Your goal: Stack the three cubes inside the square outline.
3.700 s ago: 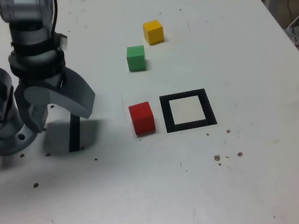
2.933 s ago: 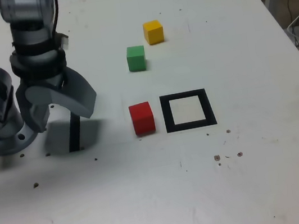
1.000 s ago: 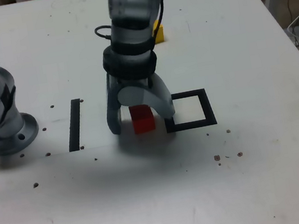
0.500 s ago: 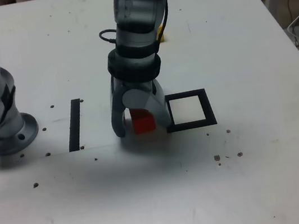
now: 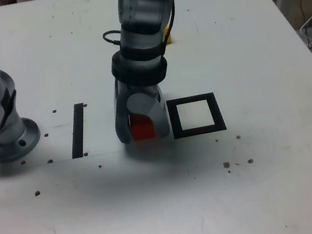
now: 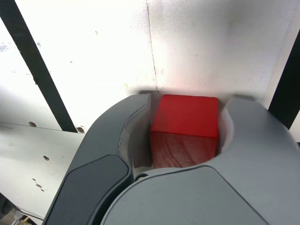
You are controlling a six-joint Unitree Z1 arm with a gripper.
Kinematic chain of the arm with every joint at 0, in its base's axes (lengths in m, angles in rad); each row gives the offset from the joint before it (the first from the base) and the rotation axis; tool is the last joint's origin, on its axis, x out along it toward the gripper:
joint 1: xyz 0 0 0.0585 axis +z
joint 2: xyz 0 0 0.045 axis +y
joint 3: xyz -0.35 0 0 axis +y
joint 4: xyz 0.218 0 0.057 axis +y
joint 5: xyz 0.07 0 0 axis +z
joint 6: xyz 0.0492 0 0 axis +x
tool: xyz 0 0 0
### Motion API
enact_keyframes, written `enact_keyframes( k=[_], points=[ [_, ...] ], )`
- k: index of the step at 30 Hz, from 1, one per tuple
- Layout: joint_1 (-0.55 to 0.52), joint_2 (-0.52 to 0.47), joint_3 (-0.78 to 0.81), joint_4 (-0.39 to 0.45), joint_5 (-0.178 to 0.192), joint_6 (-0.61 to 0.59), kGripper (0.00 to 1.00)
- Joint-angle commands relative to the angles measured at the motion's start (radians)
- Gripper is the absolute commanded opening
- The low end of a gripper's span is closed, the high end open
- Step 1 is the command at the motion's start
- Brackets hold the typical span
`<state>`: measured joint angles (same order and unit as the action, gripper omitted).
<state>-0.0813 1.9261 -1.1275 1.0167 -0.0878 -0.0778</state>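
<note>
One red cube (image 5: 142,127) sits on the counter (image 5: 239,44) near its middle, clamped between the grey jaws of the gripper (image 5: 142,132); the wrist view shows both jaws pressed against opposite sides of the cube (image 6: 185,131). Just beside it, toward the exterior view's right, lies the square outline (image 5: 196,115) of black tape, its white centre bare. Only a sliver of the yellow cube (image 5: 166,33) shows behind the arm (image 5: 145,29), toward the far edge; the green one is hidden. On the other side of the gripper a single straight black tape strip (image 5: 77,130) runs along the counter, and beyond it, near the exterior view's left edge, stands the arm's round base (image 5: 4,132). White and matte, the counter is dotted with small dark specks and holes.
</note>
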Motion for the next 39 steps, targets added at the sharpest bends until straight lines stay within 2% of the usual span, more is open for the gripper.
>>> enact_keyframes(
  k=[1, 8, 14, 21, 39],
  points=[
    [0.001, -0.006, -0.007, 0.005, -0.001, 0.002, 0.27],
    [-0.016, -0.008, -0.061, 0.023, 0.014, 0.002, 0.27],
    [-0.032, 0.002, -0.152, 0.083, 0.049, 0.006, 0.27],
    [-0.034, 0.045, -0.254, 0.128, 0.063, 0.041, 0.27],
    [-0.018, 0.147, -0.339, 0.105, 0.080, 0.075, 0.28]
  ],
)
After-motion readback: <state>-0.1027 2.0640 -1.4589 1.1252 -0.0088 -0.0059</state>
